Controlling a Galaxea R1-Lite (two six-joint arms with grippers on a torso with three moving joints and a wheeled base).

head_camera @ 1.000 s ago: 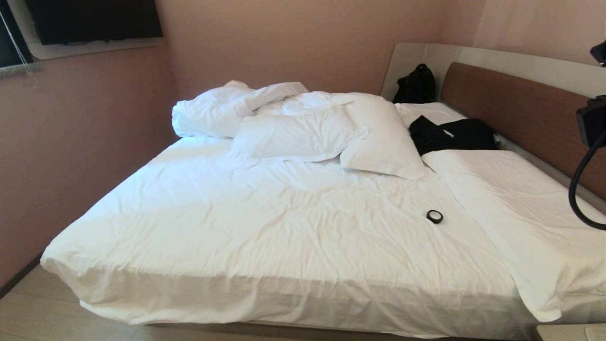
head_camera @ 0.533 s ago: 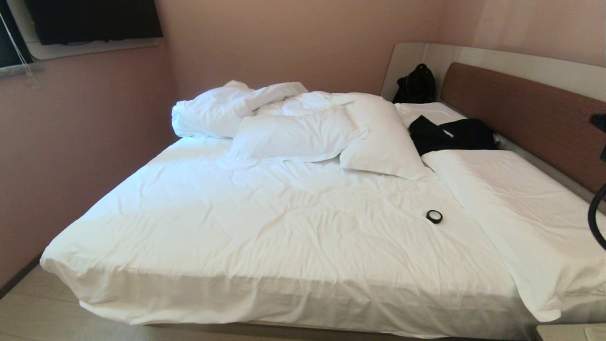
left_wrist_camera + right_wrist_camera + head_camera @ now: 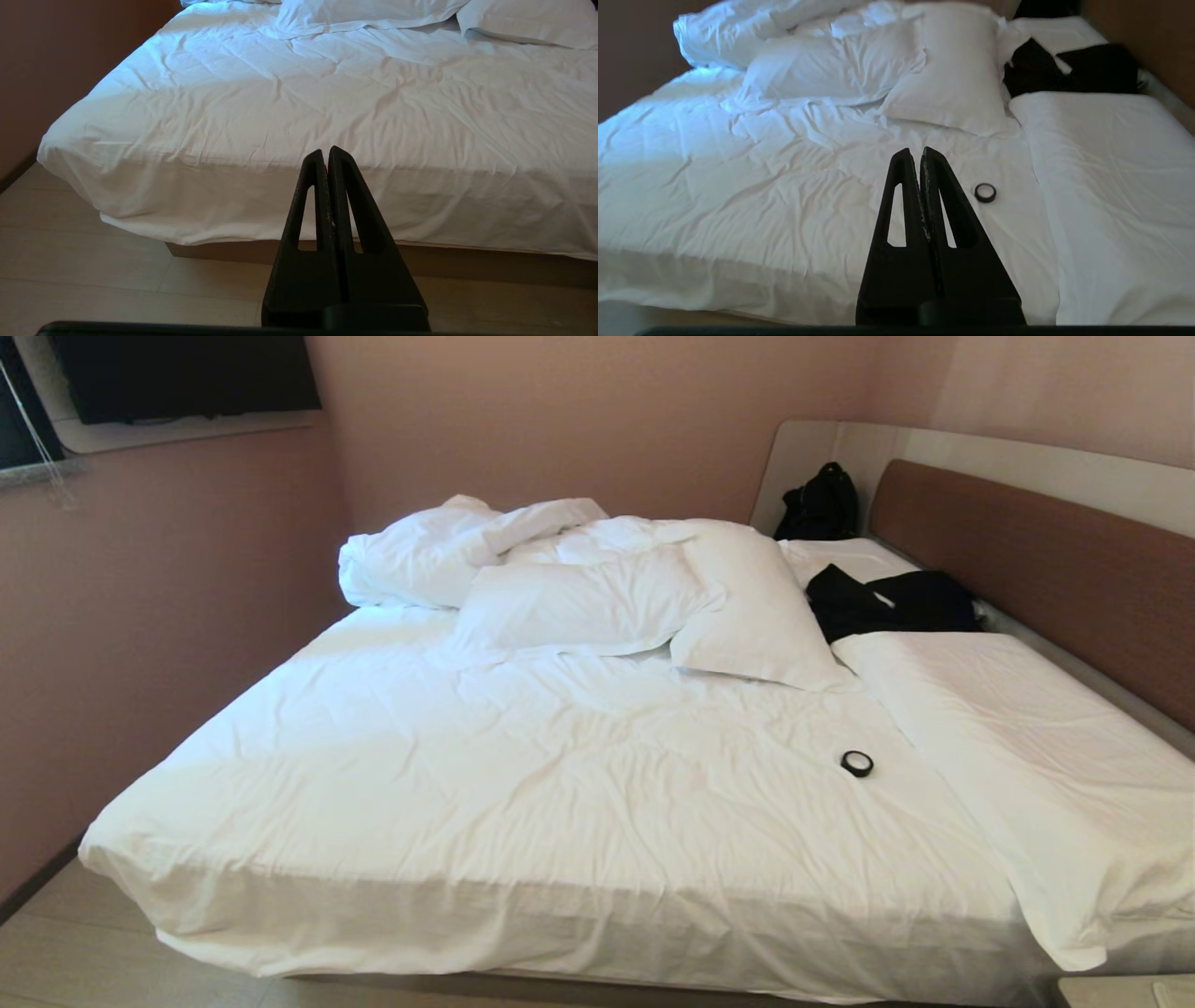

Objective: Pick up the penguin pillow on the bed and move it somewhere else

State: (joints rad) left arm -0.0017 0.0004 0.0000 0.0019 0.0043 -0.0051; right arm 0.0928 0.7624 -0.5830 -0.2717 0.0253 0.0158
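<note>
The bed (image 3: 523, 775) fills the head view, with rumpled white sheets and a brown headboard (image 3: 1036, 560) at the right. The penguin pillow is out of view in every frame; only plain white pillows (image 3: 579, 602) lie near the far side. Neither arm shows in the head view. My left gripper (image 3: 326, 151) is shut and empty, held off the bed's near edge above the floor. My right gripper (image 3: 920, 153) is shut and empty too, hanging over the sheet (image 3: 761, 186) short of a small black ring (image 3: 985, 192).
A bunched white duvet (image 3: 439, 546) lies at the far left corner. Dark clothing (image 3: 887, 602) rests by the headboard and a black bag (image 3: 822, 504) stands in the corner. The black ring (image 3: 856, 763) lies right of centre. A pink wall (image 3: 140, 616) borders the left.
The right arm and its black cable, seen at the head view's right edge a second ago, have drawn back out of that view. The bed and everything on it are unmoved.
</note>
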